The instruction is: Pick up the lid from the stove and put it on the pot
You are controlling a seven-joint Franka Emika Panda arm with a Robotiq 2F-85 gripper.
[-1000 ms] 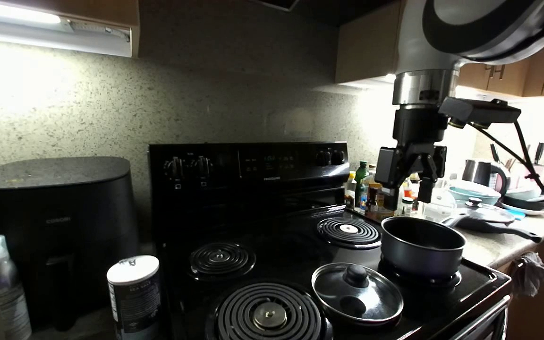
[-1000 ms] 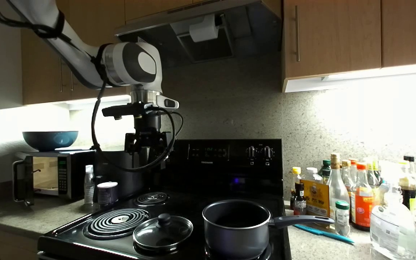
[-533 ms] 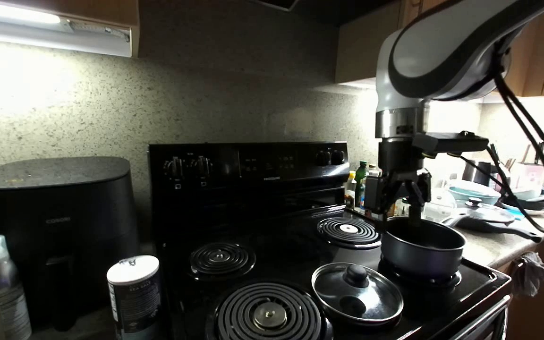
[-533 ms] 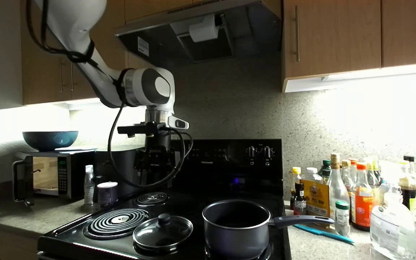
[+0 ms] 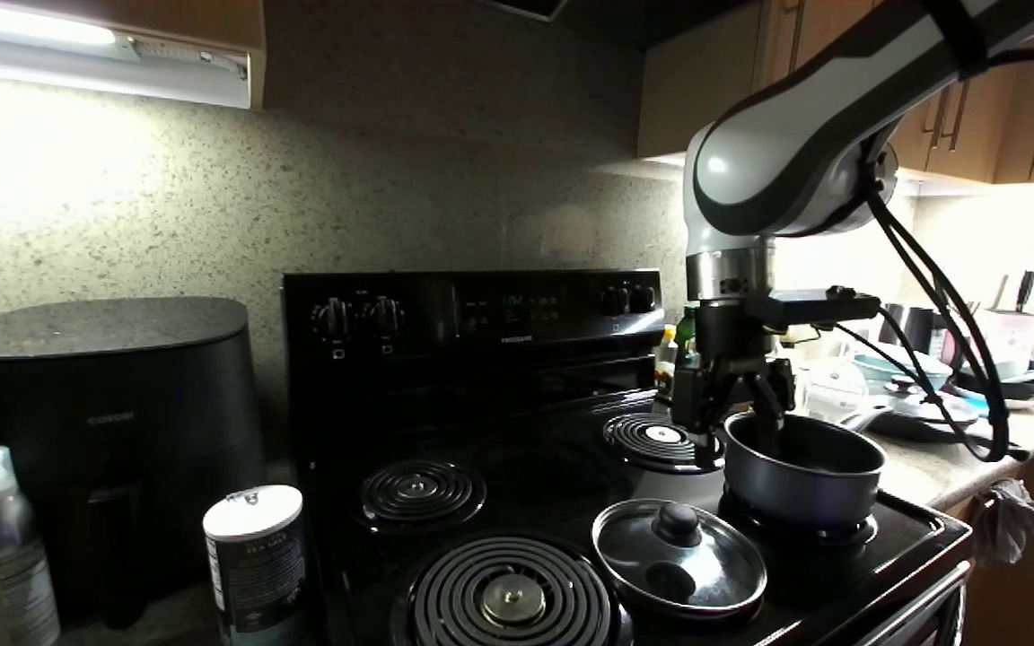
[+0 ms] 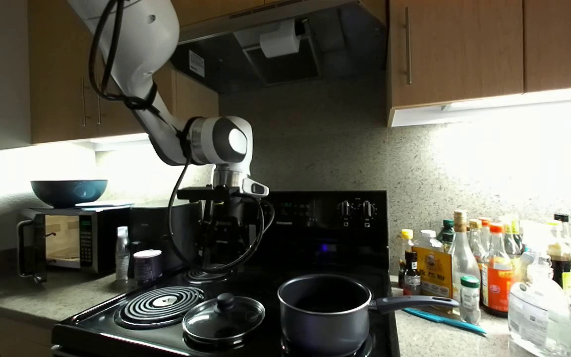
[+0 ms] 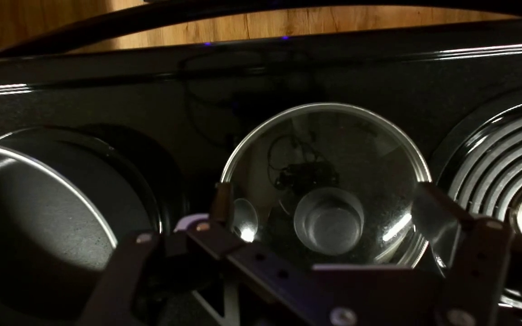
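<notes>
The round glass lid (image 5: 692, 574) lies flat, knob up, on the black stove (image 5: 562, 467), between a coil burner and the pot. It also shows in an exterior view (image 6: 246, 317). The dark grey pot (image 5: 802, 484) stands upright and uncovered on a burner; it also shows in an exterior view (image 6: 322, 329). My gripper (image 5: 740, 429) points down, open and empty, above the stove. In the wrist view, the gripper (image 7: 324, 184) has its fingers wide apart over the lid (image 7: 347, 149), with the knob (image 7: 329, 222) between them. The pot (image 7: 48, 217) shows at left there.
Coil burners (image 5: 517, 597) lie beside and behind the lid. The pot's handle (image 6: 414, 301) sticks out over the counter. Bottles (image 6: 496, 287) stand beside the stove. The black appliance (image 5: 104, 431) and salt can (image 5: 257, 565) stand on the opposite side. The range hood (image 6: 275, 34) hangs above.
My gripper has come down toward the stove, moving left in an exterior view and right in an exterior view. It has stayed open. The lid and pot have not moved.
</notes>
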